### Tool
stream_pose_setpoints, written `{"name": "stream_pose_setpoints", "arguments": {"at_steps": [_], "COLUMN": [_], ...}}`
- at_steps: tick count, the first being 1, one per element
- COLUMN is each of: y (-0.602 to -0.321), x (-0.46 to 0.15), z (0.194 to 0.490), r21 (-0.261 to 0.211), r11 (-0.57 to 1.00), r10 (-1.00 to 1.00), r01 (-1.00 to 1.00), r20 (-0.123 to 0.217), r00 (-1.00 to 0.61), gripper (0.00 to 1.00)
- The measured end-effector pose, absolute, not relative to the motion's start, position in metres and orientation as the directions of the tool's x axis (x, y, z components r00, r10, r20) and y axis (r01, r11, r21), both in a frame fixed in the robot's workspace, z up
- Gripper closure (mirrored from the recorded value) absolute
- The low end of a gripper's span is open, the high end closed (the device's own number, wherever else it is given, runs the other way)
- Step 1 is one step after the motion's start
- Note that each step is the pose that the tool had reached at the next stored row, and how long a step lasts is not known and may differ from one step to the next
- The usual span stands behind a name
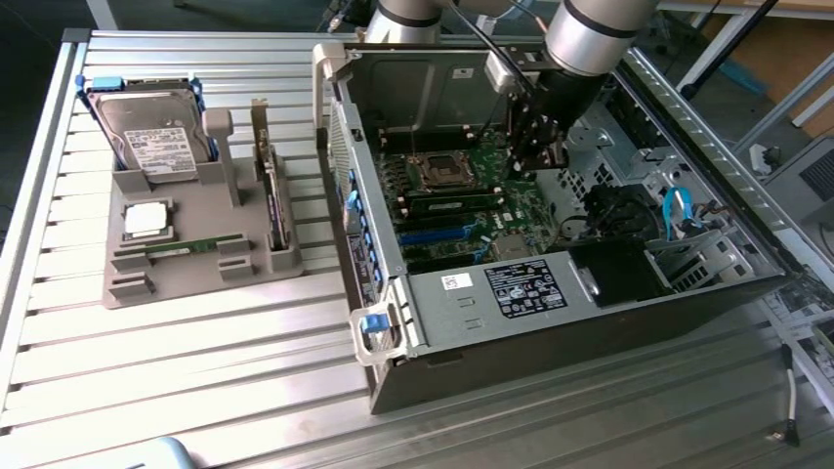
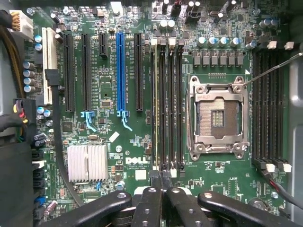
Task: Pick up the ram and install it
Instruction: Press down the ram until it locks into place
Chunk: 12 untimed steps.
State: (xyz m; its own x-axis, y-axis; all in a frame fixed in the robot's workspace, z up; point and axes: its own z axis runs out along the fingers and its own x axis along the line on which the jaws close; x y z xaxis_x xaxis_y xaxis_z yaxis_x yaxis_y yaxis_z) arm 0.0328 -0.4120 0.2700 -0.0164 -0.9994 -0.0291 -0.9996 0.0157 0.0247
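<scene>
The open computer case (image 1: 548,283) lies on the slatted table (image 1: 195,362) with the arm reaching inside. Over the motherboard (image 2: 118,142) the gripper (image 2: 161,182) has its fingers pressed together clear of the ram (image 2: 155,104) — the stick stands edge-on in a memory slot beside the empty processor socket (image 2: 217,116).

A ribbed metal table (image 1: 195,371) fills the foreground under even light. Behind it stand blue and wooden furnishings (image 1: 782,78).
</scene>
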Motion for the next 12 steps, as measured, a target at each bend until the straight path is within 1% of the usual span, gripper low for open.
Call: {"name": "stream_pose_setpoints", "arguments": {"at_steps": [6, 12], "y": [-0.412, -0.412], "x": [0.03, 0.004], "z": [0.27, 0.27], "r21": [0.025, 0.025], "r11": [0.016, 0.016], "r10": [-0.999, -0.999], "r01": [-1.0, -1.0], "r20": [-0.029, -0.029], "r00": [-0.016, -0.017], "gripper": [0.89, 0.89]}}
